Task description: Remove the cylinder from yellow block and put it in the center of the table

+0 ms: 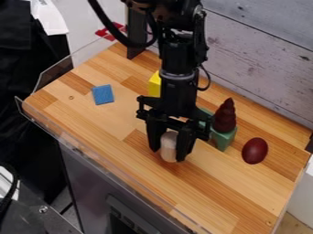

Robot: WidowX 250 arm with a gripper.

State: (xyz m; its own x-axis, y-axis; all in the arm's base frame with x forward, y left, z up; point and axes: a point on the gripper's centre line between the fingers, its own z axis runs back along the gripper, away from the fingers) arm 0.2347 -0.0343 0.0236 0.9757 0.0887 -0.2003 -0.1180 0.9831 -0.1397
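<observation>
Pale cylinder (169,147) gripped between fingers of black gripper (169,155). Relative to cylinder: table's (137,169) front edge separated by wooden surface; green block (223,139) positioned near.

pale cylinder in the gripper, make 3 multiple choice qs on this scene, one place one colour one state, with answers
1. Where is the dark red cone?
A on the green block
B on the yellow block
C on the flat square

2. What colour is the flat square?
A red
B blue
C green

3. The cylinder is
A atop the yellow block
B beside the egg
C held by the gripper

1 A: the green block shows under it.
2 B: its face is blue.
3 C: fingers flank it.
</observation>
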